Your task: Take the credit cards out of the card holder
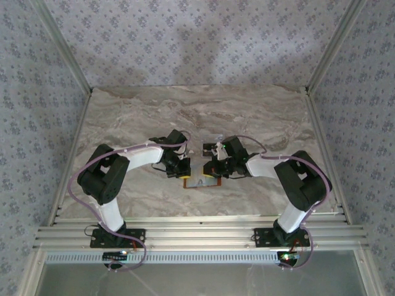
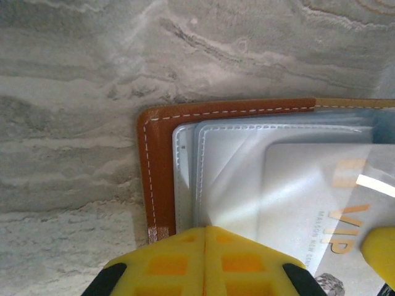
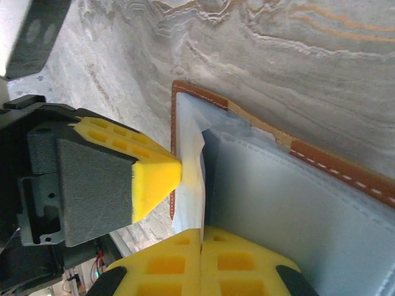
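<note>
Where the 2 arms meet, the card holder (image 1: 202,182) lies open on the marble counter (image 1: 142,117), about midway from left to right and toward the near side.

Left claw (image 2: 205,250): the yellow fingertips are pressed together. They sit at the left end of the card holder, over its brown stitched border.

Right claw (image 3: 202,256): the yellow fingertips are pressed together. They sit at the edge of a clear sleeve (image 3: 192,157) that stands up from the grey-blue lining (image 3: 296,209). Whether the sleeve is caught between them cannot be determined.

1 pale silvery credit card (image 2: 308,203), printed "VIP", sits inside the clear sleeves of the card holder. The tips of the 2 claws are a little apart over the card holder.
</note>
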